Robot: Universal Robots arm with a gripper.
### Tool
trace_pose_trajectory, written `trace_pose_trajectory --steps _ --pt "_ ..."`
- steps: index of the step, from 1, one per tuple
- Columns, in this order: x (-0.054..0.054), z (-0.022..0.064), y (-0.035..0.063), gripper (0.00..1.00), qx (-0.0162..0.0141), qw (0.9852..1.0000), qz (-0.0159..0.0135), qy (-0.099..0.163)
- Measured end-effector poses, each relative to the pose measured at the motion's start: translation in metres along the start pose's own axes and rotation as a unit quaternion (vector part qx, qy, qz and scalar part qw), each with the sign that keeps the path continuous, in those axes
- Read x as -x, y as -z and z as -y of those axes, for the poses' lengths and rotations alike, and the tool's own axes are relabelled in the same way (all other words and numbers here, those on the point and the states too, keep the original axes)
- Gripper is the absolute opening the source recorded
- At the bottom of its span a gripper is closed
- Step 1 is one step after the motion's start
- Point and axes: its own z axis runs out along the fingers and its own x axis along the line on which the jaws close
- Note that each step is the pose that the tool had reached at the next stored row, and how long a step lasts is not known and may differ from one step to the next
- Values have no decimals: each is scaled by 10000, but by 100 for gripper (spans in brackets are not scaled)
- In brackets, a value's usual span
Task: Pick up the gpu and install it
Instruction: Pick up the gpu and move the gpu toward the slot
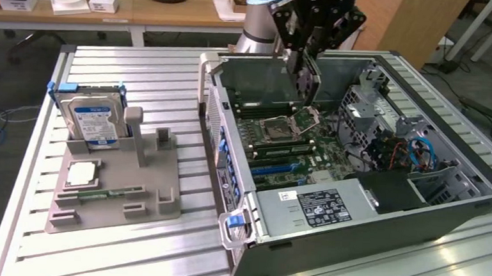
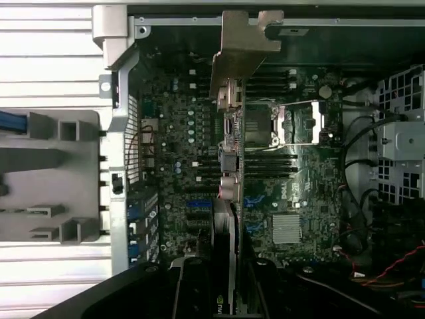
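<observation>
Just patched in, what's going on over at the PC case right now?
The arm's end effector is closed on the gpu and holds it on edge over the motherboard inside the open computer case. The card appears to hang above the board, not seated in any slot. On the exterior view's left, the hard drive stands in the grey holder.

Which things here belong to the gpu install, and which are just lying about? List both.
Job in hand:
- gpu, gripped in the end effector
- open computer case
- motherboard inside it

Lying about:
- hard drive
- processor chip
- grey holder under both
</observation>
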Motion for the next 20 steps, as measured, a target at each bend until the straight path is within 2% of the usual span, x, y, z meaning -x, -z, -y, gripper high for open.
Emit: trace_pose_trajectory --steps 2,7,14,20 --pt "93 -3 -1 27 -14 10000 -4 1" --pt "318 -12 -4 27 -73 10000 -13 1" --pt "626 -23 -10 27 -109 9999 -22 2" --pt "628 -23 -10 27 -110 9999 -23 1"
